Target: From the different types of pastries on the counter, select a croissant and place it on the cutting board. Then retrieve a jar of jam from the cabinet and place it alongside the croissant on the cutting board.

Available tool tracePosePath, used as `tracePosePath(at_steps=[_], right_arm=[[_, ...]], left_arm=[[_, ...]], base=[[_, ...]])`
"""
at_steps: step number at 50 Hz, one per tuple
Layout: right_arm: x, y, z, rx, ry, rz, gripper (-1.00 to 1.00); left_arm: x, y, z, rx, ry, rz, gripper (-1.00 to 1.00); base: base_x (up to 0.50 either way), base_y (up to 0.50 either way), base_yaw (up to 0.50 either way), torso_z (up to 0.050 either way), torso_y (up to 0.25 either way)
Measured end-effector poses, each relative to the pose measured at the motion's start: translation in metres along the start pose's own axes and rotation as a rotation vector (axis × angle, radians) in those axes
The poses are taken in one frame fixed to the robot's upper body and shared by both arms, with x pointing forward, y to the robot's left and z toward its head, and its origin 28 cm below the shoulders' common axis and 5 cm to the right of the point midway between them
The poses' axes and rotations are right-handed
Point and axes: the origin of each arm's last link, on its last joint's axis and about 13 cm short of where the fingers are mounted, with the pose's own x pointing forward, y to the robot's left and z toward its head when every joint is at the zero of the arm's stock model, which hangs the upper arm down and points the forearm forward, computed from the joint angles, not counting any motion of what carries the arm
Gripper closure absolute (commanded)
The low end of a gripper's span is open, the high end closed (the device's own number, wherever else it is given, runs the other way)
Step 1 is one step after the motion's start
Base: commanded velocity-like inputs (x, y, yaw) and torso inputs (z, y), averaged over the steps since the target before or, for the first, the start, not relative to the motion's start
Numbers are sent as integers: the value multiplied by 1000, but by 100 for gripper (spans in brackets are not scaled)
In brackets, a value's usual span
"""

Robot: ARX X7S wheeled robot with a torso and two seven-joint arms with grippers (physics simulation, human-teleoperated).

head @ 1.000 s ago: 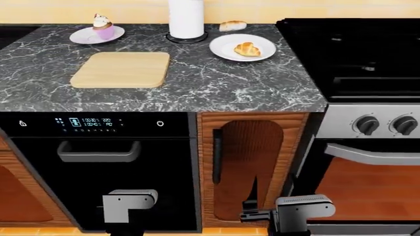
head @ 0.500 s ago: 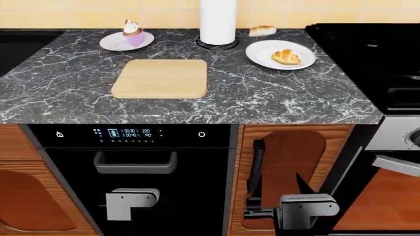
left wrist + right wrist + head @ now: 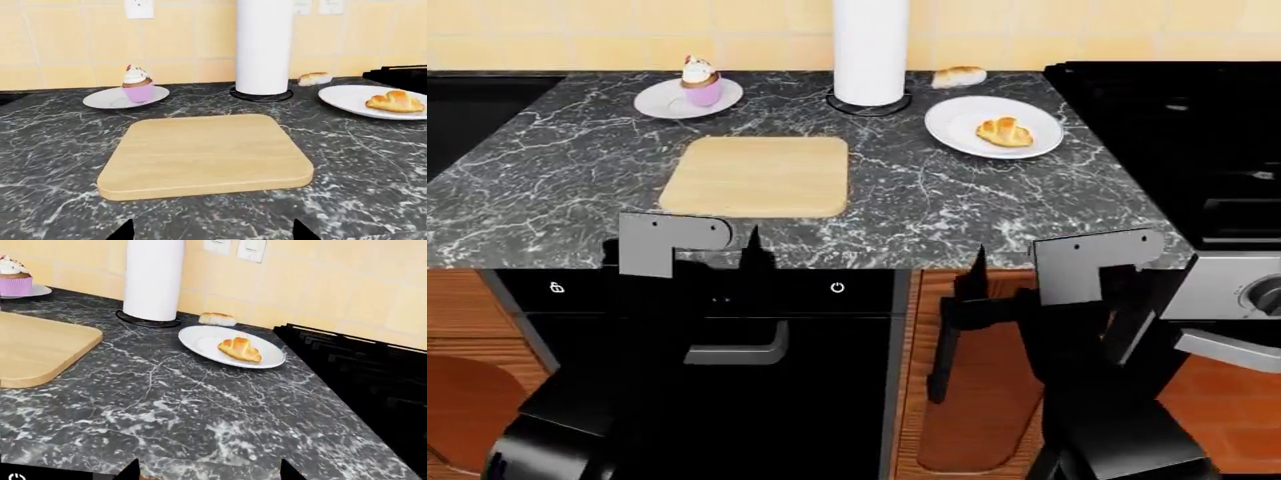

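Head view: both my arms just came up to counter height, left pincer [image 3: 737,250] and right pincer [image 3: 977,268] spread apart, empty. Golden-brown ridged croissant [image 3: 1005,131] sits on its round white plate [image 3: 961,112], light wooden cutting board [image 3: 757,176] bare, so grabbing's next.

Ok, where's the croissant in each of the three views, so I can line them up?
Head view: croissant on the white plate, right of the cutting board.
Left wrist view: croissant on the same plate, by the picture's right edge.
Right wrist view: croissant, near the picture's middle, on the plate.
Shared landmark: the paper-towel roll.
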Motion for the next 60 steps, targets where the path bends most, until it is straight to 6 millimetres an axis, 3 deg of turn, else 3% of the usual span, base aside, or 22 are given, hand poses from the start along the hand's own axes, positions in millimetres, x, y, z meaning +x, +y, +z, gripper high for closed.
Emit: tracePosePath(at_steps=[11, 20, 37, 60], right_arm=[[6, -27, 88, -46, -45, -50, -100], [7, -39, 125, -105, -78, -85, -100], [9, -49, 143, -207, -82, -105, -100], [20, -60, 143, -263, -38, -154, -100]], left_arm=[[14, -1, 78, 52, -77, 35, -100], [22, -2, 117, 75, -109, 70, -100], [27, 11, 158, 42, -148, 157, -100], [31, 16, 165, 29, -152, 162, -100]], base=[[42, 0, 0, 41, 0], [500, 1, 0, 0, 0], [500, 1, 0, 0, 0], [413, 4, 0, 0, 1]])
